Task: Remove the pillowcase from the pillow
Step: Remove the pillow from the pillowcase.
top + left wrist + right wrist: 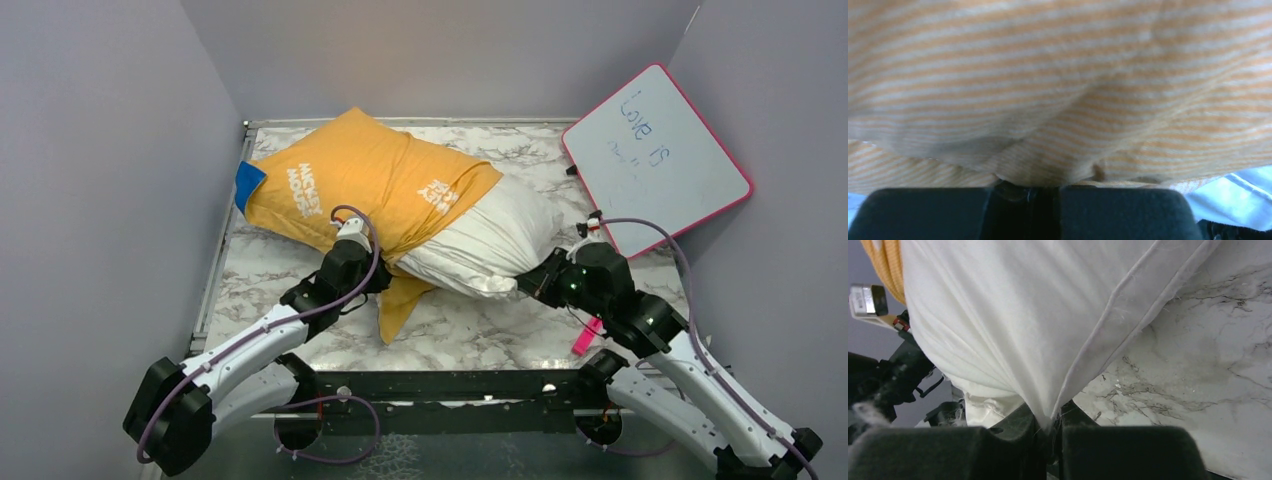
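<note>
Now: our left gripper (pixel 1043 194) clamps the orange pillowcase (pixel 365 180) at its hem, and our right gripper (pixel 1050 429) clamps the white pillow (pixel 492 240) by its bare corner, on the table (pixel 460 335). We judge the risk: that thin corner pinch slips, and the pillow drags along with its cover.

Plain grey walls (pixel 100 150), marble-patterned tabletop (pixel 470 330), pink-edged whiteboard (pixel 655 160) leaning right

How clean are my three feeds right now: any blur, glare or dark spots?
Top external: evenly lit and sharp across the pillowcase and pillow. Left wrist: pillowcase fills the frame, soft and blurred. Right wrist: pillow seam crisp, right tool dark and out of focus.
</note>
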Tool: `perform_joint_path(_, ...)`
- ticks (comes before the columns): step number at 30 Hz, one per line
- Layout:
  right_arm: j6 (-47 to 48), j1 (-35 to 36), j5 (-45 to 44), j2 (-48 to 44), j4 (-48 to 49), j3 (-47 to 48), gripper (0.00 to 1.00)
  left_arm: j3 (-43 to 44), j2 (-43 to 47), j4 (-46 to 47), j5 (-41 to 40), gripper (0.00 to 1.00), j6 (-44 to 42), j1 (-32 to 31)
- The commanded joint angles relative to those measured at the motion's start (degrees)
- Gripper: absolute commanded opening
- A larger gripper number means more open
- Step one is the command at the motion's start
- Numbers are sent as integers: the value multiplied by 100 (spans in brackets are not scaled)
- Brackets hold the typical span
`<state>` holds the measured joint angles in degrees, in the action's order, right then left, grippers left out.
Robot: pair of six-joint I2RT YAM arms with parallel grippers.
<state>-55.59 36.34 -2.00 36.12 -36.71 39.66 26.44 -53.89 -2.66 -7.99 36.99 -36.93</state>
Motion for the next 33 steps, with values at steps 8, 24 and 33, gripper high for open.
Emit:
perform_joint_path(8, 1851, -109, 632, 313, -341, 1845, 69, -232, 818, -604, 3, 28, 167, 247)
perform_joint_path(24, 2312, -67, 1640, 4287, 511, 1669, 44, 1545, 1662, -2279, -366, 76, -785, 247)
perform_joint_path(33, 739, -56, 2617, 3087, 2542, -1498, 15, 3097, -1042, -1677, 2171, 81, -2376, 233)
